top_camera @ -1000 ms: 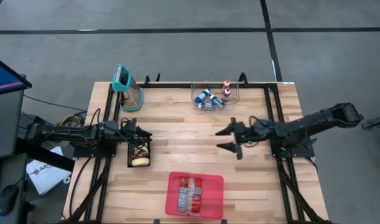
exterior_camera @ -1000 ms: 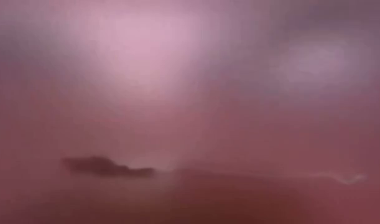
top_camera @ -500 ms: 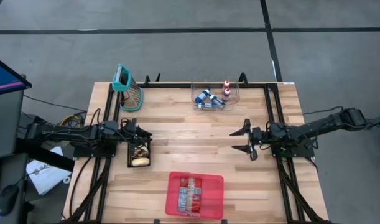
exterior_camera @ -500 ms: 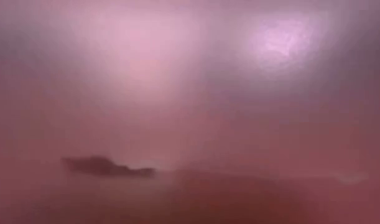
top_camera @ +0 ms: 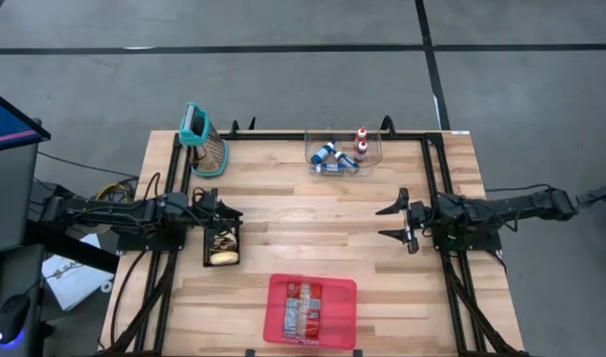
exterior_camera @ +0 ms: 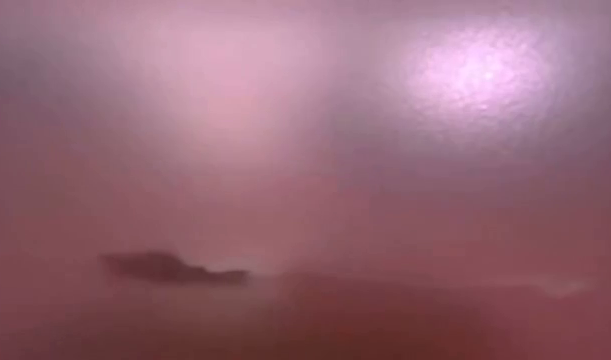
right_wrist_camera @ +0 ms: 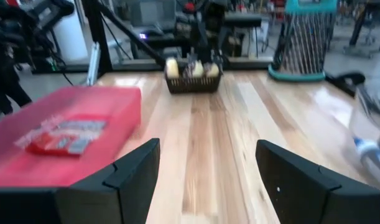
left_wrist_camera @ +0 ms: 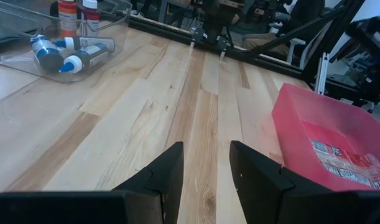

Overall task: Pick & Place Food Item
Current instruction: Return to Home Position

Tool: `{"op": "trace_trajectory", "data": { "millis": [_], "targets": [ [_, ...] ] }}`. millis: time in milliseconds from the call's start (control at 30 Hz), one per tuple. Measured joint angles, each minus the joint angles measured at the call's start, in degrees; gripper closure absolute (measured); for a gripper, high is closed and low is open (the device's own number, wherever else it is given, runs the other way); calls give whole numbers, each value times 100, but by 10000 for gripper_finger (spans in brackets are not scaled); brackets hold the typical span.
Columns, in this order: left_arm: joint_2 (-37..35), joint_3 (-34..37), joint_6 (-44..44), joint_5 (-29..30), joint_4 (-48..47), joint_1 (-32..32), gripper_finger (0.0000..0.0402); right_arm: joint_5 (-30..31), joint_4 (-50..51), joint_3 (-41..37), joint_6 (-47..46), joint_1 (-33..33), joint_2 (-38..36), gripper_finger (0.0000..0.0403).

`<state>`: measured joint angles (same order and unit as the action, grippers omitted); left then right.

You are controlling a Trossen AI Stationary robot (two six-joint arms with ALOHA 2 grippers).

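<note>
Well, the black bin (top_camera: pixel 206 248) sits left of centre in the high view, with pale and dark food pieces (top_camera: pixel 222 255) inside. The left gripper (top_camera: pixel 233 211) lies at the bin's upper edge, its fingers parted only narrowly and holding nothing. At centre right the right gripper (top_camera: pixel 383 223) is spread wide and empty, over the table (top_camera: pixel 312 228). A red tray (top_camera: pixel 276 297) lies at bottom centre.

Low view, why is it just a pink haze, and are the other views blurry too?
Low view: only pink-red haze with a glare patch at upper right, nothing recognisable; probably the red bin sits right against the lens. Right wrist view: blurred, the bin's edges smeared. Left wrist view and high view: crisp and evenly lit.
</note>
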<state>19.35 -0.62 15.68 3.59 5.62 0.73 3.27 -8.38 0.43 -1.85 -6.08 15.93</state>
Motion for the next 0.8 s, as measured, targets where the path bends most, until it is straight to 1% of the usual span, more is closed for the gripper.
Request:
{"op": "trace_trajectory", "data": {
  "millis": [67, 133, 300, 500, 700, 800],
  "targets": [
    [0, 0, 0, 1, 1, 1, 275, 0, 626, -2, -86, 45, -438, 145],
    [0, 0, 0, -1, -1, 0, 275, -88, 720, 0, -13, 100, -726, 145],
    [-1, 0, 0, 0, 7, -1, 275, -173, 730, -2, 274, 100, -1109, 145],
    [0, 0, 0, -2, 14, -2, 275, -175, 748, -2, 102, 98, -1142, 145],
    [0, 0, 0, 1, 62, 1, 275, -175, 748, -2, -420, 97, -1142, 145],
    [0, 0, 0, -1, 88, 0, 275, -175, 748, -2, -478, 98, -1142, 145]
  ]
}}
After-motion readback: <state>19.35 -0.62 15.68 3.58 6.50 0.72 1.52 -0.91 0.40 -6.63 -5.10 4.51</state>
